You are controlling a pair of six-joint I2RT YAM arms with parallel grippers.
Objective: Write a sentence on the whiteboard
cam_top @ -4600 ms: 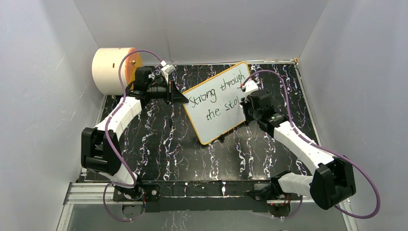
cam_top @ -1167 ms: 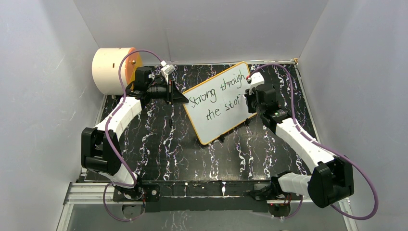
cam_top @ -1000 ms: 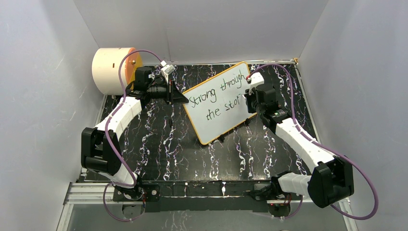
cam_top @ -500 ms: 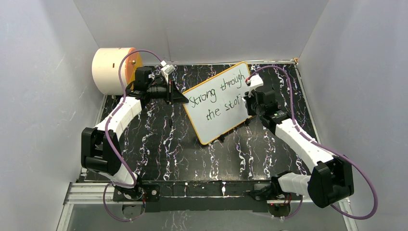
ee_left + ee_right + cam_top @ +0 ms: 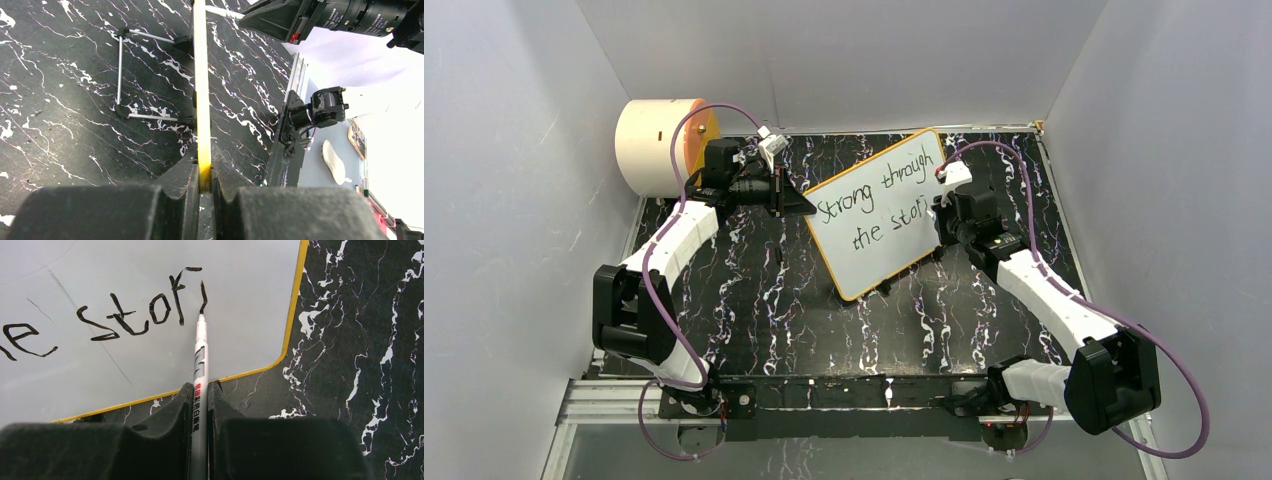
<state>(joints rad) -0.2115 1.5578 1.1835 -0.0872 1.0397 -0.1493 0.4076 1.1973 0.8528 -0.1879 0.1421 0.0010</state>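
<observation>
Your black marbled table [image 5: 754,300], between grey walls [image 5: 844,60], carries the whiteboard [image 5: 879,255] at upper centre. Only your 2 wrist views show grips: left gripper [image 5: 204,172] clamps its yellow edge; right gripper [image 5: 200,390] pinches the marker [image 5: 201,340], tip on the board.

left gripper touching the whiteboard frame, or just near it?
Touching. The left wrist view shows the left gripper shut on the whiteboard: its yellow frame edge sits pinched between both fingers, no gap either side.
</observation>
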